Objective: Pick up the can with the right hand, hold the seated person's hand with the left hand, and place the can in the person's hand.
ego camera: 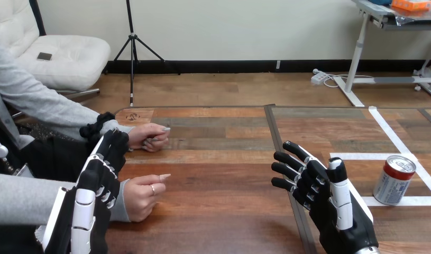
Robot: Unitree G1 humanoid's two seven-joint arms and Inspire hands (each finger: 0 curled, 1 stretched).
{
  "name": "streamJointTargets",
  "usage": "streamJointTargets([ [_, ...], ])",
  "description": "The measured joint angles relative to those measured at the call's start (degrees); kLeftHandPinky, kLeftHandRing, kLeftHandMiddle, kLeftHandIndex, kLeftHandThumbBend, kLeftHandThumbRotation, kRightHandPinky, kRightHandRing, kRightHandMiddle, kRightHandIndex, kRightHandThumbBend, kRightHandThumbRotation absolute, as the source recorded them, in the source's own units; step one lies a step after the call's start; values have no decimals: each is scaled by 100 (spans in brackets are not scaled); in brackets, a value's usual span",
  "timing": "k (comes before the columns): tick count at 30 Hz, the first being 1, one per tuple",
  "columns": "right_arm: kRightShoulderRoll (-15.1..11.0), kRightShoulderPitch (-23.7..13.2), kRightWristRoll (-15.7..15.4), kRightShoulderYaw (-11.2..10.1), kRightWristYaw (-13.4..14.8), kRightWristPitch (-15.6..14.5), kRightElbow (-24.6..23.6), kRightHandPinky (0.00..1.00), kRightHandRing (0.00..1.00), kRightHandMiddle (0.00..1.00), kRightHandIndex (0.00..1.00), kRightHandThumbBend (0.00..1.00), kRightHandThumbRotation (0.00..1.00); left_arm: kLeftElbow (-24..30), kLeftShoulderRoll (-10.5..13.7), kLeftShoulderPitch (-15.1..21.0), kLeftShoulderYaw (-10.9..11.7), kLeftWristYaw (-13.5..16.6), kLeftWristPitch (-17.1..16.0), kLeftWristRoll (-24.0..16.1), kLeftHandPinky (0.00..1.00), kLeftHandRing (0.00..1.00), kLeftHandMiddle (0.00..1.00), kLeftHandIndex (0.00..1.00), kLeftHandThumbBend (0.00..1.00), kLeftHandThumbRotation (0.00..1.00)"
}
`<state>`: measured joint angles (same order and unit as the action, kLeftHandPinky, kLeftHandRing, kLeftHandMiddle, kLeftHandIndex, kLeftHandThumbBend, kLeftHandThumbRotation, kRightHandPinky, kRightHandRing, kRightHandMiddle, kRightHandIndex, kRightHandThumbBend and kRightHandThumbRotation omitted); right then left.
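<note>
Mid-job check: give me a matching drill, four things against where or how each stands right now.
1 can
2 right hand
3 left hand
4 person's nearer hand

a open, fingers spread, beside the can without touching it
b upright inside the white tape square
c loosely curled on the table
d at the table's left side, beside the person's nearer hand

Pairs: 1-b, 2-a, 3-d, 4-c

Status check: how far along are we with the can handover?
Nothing looks finished. The red-topped silver can stands untouched on the wooden table, beside the open right hand. The left hand is by the person's hands; it holds nothing. Remaining: grasp can, place it.
</note>
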<state>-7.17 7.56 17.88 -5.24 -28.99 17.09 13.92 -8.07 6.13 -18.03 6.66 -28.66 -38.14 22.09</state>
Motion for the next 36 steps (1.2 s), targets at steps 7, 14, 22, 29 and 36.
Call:
streamJointTargets([
  [7, 0, -6, -2, 0, -5, 2, 1, 81, 87, 87, 89, 83, 100, 1, 1, 0, 0, 5, 8, -3, 100, 97, 94, 93, 54, 100],
  [14, -2, -86, -27, 0, -33, 42, 9, 81, 86, 87, 88, 85, 100, 4, 0, -1, 0, 42, 54, -25, 100, 97, 94, 93, 55, 100],
  [22, -22, -365, -40, -16, 25, -19, 50, 80, 86, 86, 88, 87, 100, 4, 1, 0, -3, 5, 57, -21, 100, 97, 94, 93, 55, 100],
  [29, -43, -733, -81, -62, 119, -7, 297, 79, 84, 85, 86, 88, 100, 4, 2, 2, -3, -33, 57, -21, 100, 97, 94, 93, 55, 100],
  [36, -156, -1115, -176, -120, 270, -5, 568, 81, 86, 85, 87, 89, 100, 4, 3, 2, -2, -33, 71, -12, 100, 97, 94, 93, 57, 100],
])
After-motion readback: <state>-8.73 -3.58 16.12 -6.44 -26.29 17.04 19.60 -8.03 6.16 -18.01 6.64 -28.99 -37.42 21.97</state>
